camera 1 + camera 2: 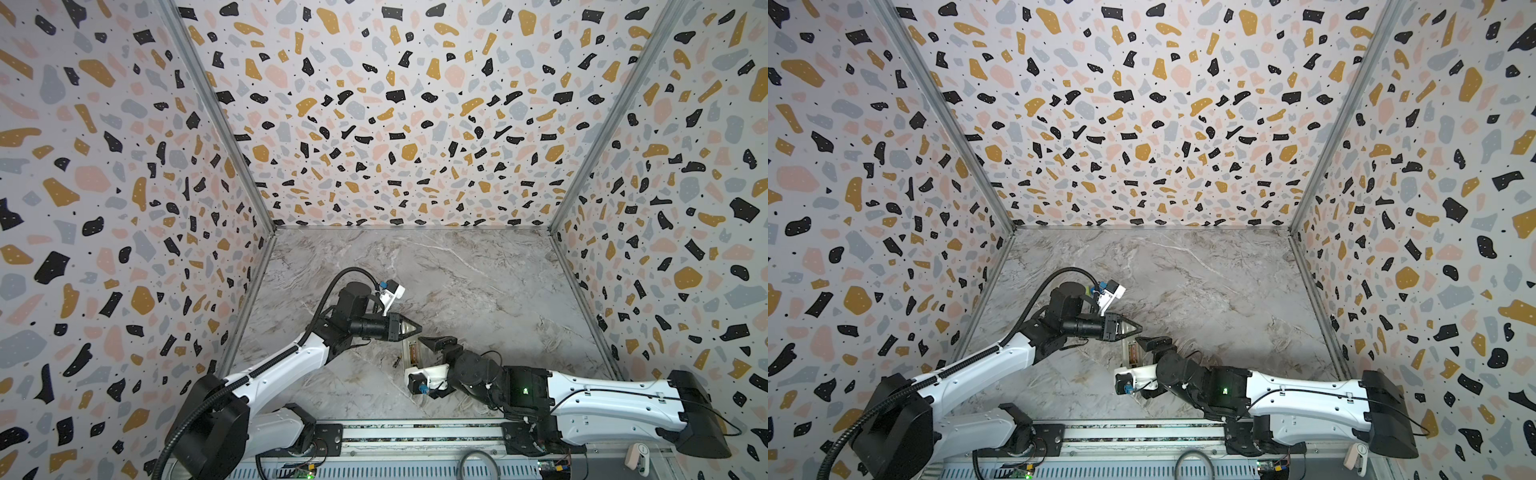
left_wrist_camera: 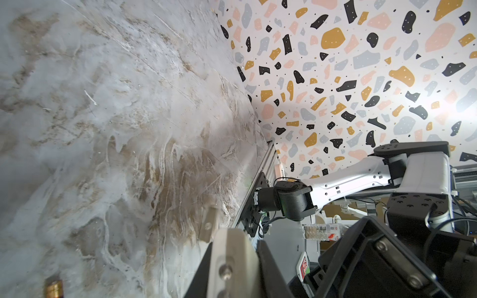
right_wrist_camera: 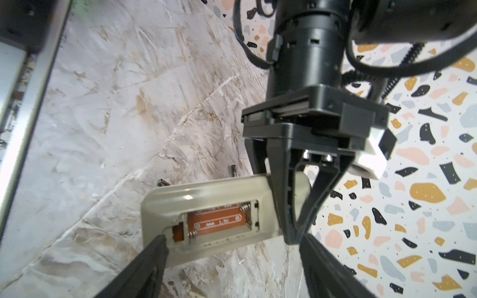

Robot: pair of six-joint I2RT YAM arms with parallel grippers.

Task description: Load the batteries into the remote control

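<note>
Here, at the near edge of the bench (image 1: pixel 478 282), a metal rail (image 1: pixel 415 436) carries both arm bases. From the right-hand base, the right end effector (image 3: pixel 233 242) reaches in over the remote control (image 3: pixel 206 196). Its jaws stand wide apart along the handset's length. One finger (image 3: pixel 154 258) touches the remote's near corner, and the other stands past the opposite end. Whether they press on the handset I cannot tell.

The remote is held back-up above the bench, toward the front and close to the middle. Its battery bay (image 3: pixel 218 219) is uncovered, showing an orange board and spring contacts. Below and beside the remote's long edge, on the left arm's side, the batteries (image 3: pixel 163 182) lie on the bench. They are outside the bay and a little apart from each other.

Farther on, the left end effector (image 1: pixel 417 330) points across from the left with its jaws closed on the remote. Its tip sits at the remote's far end. Behind it, the marbled bench runs back to the speckled wall (image 1: pixel 395 124).
</note>
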